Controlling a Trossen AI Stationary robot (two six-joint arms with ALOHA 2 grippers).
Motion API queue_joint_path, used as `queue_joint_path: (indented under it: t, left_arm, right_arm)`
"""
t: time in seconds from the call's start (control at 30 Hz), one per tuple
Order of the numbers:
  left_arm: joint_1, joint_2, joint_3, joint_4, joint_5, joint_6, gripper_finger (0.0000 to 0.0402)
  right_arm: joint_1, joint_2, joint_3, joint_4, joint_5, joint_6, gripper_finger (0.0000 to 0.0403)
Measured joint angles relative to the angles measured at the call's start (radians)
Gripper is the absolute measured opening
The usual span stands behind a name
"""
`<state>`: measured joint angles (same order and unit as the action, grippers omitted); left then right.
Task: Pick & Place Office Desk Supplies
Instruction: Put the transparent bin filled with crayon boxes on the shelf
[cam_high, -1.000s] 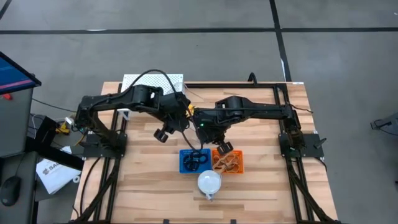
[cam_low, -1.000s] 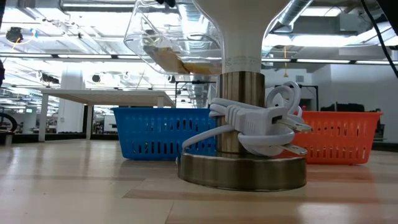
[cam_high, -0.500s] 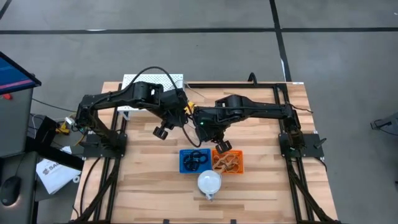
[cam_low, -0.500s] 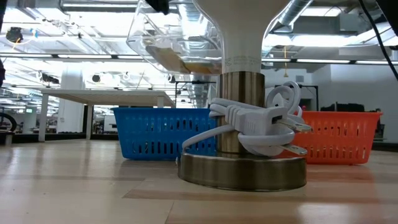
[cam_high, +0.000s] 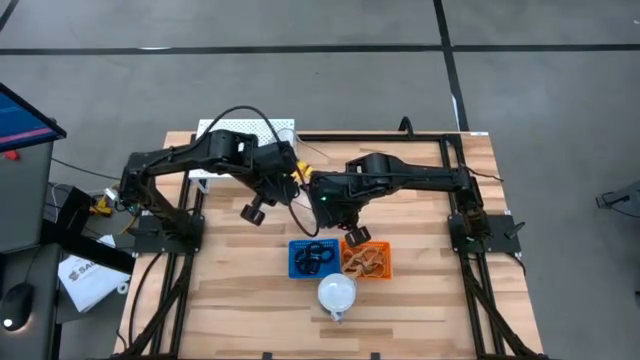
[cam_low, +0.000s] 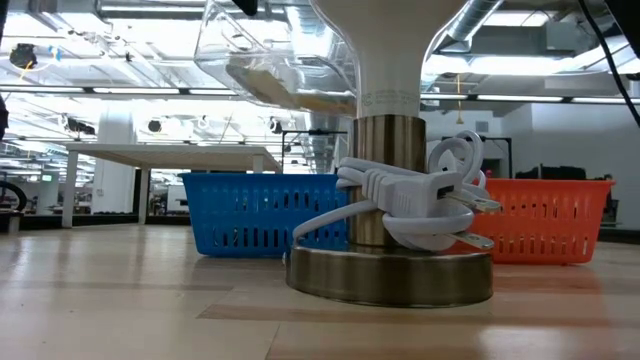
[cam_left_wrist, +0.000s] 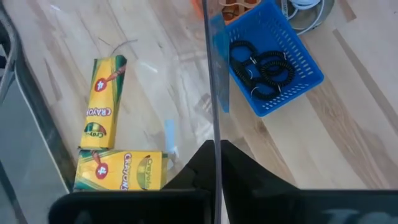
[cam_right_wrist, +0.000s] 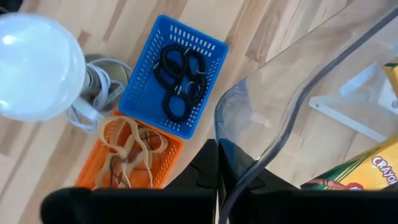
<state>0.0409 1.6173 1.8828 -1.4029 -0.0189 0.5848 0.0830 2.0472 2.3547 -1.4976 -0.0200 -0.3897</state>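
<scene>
A clear plastic bin (cam_low: 270, 60) hangs above the table's middle, between my two arms. Two yellow crayon boxes (cam_left_wrist: 102, 102) lie on its floor; one also shows in the right wrist view (cam_right_wrist: 360, 171). My left gripper (cam_left_wrist: 214, 149) is shut on one of its walls and my right gripper (cam_right_wrist: 219, 149) on another. Below, toward the near edge, a blue basket (cam_right_wrist: 140, 74) holds black coiled rings (cam_right_wrist: 177, 81). An orange basket (cam_right_wrist: 93, 174) beside it holds tan rubber bands (cam_right_wrist: 130, 146). In the high view my left gripper (cam_high: 262, 200) and right gripper (cam_high: 322, 200) flank the bin. My left gripper pinches one upright clear wall (cam_left_wrist: 214, 124) of the bin between its two fingers, one inside and one outside, coming from above. The bin hangs clear of the table. My right gripper pinches the bin's curved rim (cam_right_wrist: 231, 180) near a corner, also from above.
A lamp with a white dome (cam_right_wrist: 37, 65) and a round metal base (cam_low: 390, 270), its white cord wrapped around the stem, stands near the table's front edge, close to both baskets. A white perforated board (cam_high: 245, 130) lies at the far left.
My left arm has moved a little toward the table's left edge. In the low view the clear bin has shifted left and up and hangs closer to level than a second ago.
</scene>
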Motion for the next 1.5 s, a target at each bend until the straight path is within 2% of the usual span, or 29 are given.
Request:
queue_joint_path:
  t: [0.13, 0.43, 0.6, 0.73, 0.9, 1.1, 1.27, 1.4, 1.5]
  left_arm:
    - [0.0, -0.014, -0.001, -0.017, -0.003, 0.0, 0.0001]
    - [0.015, -0.041, -0.002, -0.033, -0.04, -0.037, 0.0]
    - [0.052, -0.064, -0.002, -0.063, -0.041, -0.048, 0.0]
    - [0.095, -0.082, 0.0, -0.078, -0.033, -0.048, 0.0]
    - [0.146, -0.087, 0.0, -0.093, 0.006, -0.056, 0.0]
    - [0.202, -0.087, -0.001, -0.114, -0.011, -0.071, 0.0]
    - [0.249, -0.087, -0.006, -0.103, 0.015, -0.096, 0.0]
    - [0.311, -0.121, -0.085, -0.053, 0.013, -0.19, 0.0]
    - [0.353, -0.198, -0.207, 0.049, -0.001, -0.278, 0.0]
  right_arm:
    - [-0.004, -0.001, 0.0, 0.067, -0.016, 0.071, 0.0028]
    - [-0.025, -0.037, 0.002, 0.122, -0.035, 0.102, 0.0157]
    - [-0.027, -0.064, 0.002, 0.13, -0.033, 0.112, 0.0206]
    - [-0.027, -0.088, 0.002, 0.15, -0.029, 0.128, 0.0215]
    - [-0.036, -0.11, 0.002, 0.162, -0.02, 0.153, 0.0207]
    - [-0.032, -0.129, 0.0, 0.163, -0.032, 0.179, 0.0199]
    - [-0.026, -0.142, 0.0, 0.197, -0.027, 0.192, 0.0199]
    - [-0.025, -0.155, 0.0, 0.197, -0.004, 0.218, 0.0199]
    - [-0.026, -0.166, 0.0, 0.201, 0.002, 0.242, 0.0198]
